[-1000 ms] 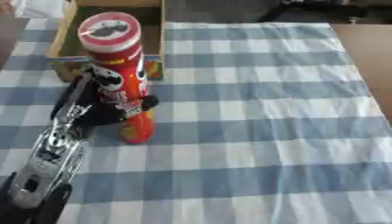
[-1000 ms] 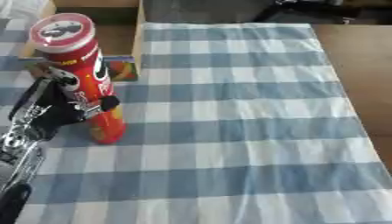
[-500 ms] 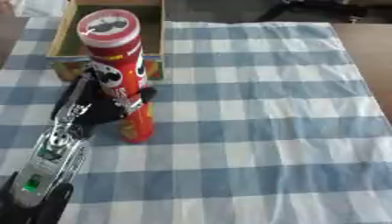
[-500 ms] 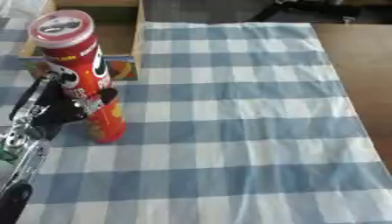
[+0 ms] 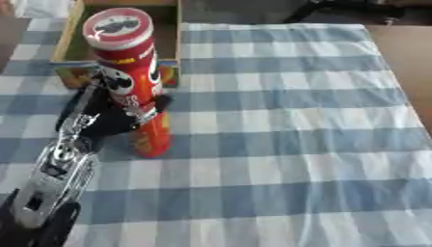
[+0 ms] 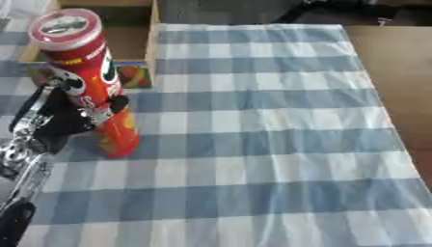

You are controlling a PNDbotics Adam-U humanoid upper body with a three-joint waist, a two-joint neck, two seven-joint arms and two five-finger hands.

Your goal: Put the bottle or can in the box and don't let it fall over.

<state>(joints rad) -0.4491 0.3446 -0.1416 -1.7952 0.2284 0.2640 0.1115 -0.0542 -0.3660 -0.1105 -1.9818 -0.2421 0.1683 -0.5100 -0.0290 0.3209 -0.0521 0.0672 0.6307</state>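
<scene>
chip can [image 5: 131,82] upright in our left hand [image 5: 105,116], fingers wrapped round it; box [image 5: 76,29] sits just beyond, upper left.

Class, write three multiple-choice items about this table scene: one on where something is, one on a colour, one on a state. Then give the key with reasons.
1. Where is the box?
A. at the far left of the table
B. at the near right
C. under the cloth

2. What colour is the can?
A. green
B. red
C. white

3. What is the left hand doing?
A. lying flat and open
B. pushing the box
C. gripping the can

Key: A, the box lies beyond the can at top left; B, its body is red; C, the fingers curl round the upright can.
</scene>
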